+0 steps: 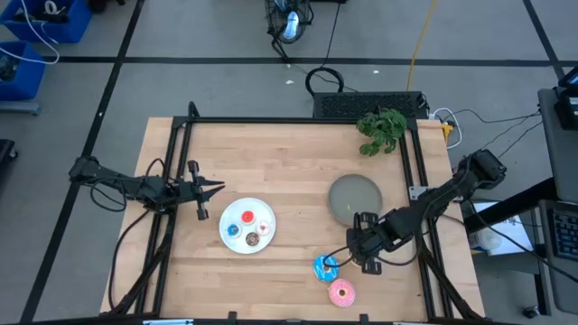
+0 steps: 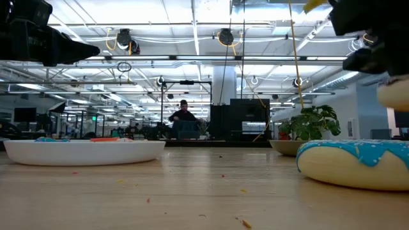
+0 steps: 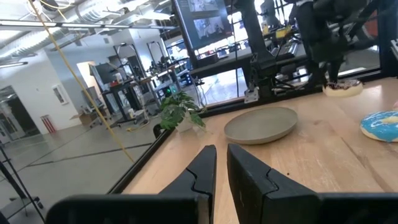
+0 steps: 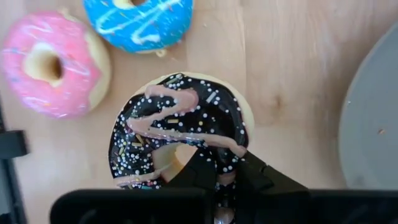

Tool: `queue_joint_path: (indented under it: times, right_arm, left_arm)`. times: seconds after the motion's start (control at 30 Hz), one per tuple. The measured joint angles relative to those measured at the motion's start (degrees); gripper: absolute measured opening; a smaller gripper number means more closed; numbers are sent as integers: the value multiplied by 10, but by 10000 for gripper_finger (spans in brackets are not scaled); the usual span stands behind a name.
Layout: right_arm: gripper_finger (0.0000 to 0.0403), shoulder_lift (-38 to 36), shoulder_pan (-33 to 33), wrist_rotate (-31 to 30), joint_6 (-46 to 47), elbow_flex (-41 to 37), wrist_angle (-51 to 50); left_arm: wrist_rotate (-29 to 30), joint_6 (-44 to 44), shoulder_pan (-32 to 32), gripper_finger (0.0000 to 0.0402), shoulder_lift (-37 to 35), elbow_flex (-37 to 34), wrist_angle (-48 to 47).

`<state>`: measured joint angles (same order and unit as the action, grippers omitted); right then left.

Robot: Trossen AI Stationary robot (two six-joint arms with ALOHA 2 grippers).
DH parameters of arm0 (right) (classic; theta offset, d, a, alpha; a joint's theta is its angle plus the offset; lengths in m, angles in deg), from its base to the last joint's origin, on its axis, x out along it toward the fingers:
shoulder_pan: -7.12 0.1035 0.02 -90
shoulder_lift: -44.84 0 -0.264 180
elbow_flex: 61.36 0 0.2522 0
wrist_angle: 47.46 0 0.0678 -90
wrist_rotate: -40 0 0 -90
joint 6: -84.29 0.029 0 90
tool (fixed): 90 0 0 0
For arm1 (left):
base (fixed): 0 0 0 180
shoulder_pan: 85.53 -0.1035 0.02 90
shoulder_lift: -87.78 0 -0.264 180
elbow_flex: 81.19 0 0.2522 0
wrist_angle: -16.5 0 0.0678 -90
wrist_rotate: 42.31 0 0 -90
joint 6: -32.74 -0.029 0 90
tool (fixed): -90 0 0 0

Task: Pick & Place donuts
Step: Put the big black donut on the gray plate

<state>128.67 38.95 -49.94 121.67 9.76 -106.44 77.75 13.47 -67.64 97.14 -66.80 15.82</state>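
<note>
Wooden tabletop (image 1: 298, 171): the left gripper (image 1: 206, 190) is waiting beside the white plate (image 1: 237, 242) of small donuts (image 1: 248, 218), jaws nearly closed. The right gripper (image 4: 214, 171) is pinching the chocolate donut (image 4: 180, 134) near the blue-iced donut (image 4: 140, 22) and pink-iced donut (image 4: 46, 65); keeping it level while carrying it to the grey plate (image 1: 354, 199) looks wise. Whether it is touching the wood is unclear.

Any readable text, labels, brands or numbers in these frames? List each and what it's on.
None readable in any view.
Chocolate donut in the right gripper, blue-iced donut, pink-iced donut: icing and sprinkles only, no lettering.
White plate, grey plate: unmarked.
Monitor behind the table: an image, any text too blurred to read.
</note>
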Motion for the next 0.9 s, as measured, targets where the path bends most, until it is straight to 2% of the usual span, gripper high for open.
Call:
queue_joint_path:
  times: [0.5,0.9]
  right_arm:
    - [13,0,0,-2,-7,214,-189]
    - [13,0,0,-3,-20,233,-199]
  left_arm:
    - [0,0,0,47,0,0,0]
    - [0,0,0,47,0,0,-9]
